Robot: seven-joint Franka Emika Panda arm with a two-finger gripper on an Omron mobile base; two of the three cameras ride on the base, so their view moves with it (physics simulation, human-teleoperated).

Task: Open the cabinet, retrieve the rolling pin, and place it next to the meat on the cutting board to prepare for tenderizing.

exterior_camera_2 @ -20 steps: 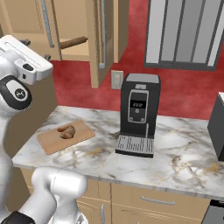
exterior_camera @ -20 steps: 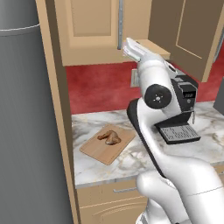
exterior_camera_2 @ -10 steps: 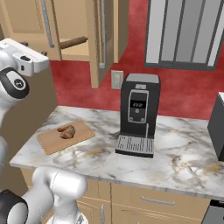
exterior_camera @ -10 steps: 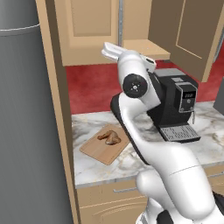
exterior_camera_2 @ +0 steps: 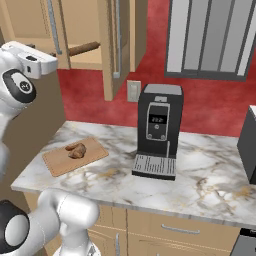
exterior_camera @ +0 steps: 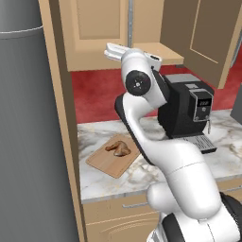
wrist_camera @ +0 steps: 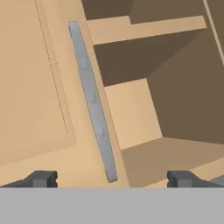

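The cabinet's right door (exterior_camera_2: 117,45) stands swung open, while its left door (wrist_camera: 30,87) is shut, its long silver handle (wrist_camera: 92,100) running down the hand view. On the cabinet's shelf lies the brown rolling pin (exterior_camera_2: 82,48). My gripper (wrist_camera: 111,179) is open and holds nothing; it hangs at shelf height, facing the shut door's handle and the open cabinet interior (wrist_camera: 140,109). Below, on the marble counter, the pale cutting board (exterior_camera: 113,163) carries the small brown meat (exterior_camera: 119,149), which also appears in the right base view as the meat (exterior_camera_2: 76,150).
A black coffee machine (exterior_camera_2: 159,130) stands on the counter (exterior_camera_2: 210,175) right of the board. A tall grey fridge (exterior_camera: 23,118) and a tan side panel close off the left. A wall outlet (exterior_camera_2: 133,91) sits under the open door. Drawer fronts (exterior_camera_2: 175,227) run below the counter.
The arm has swung left: the hand has moved from in front of the open right side of the cabinet towards the shut left door. The jaws have stayed open.
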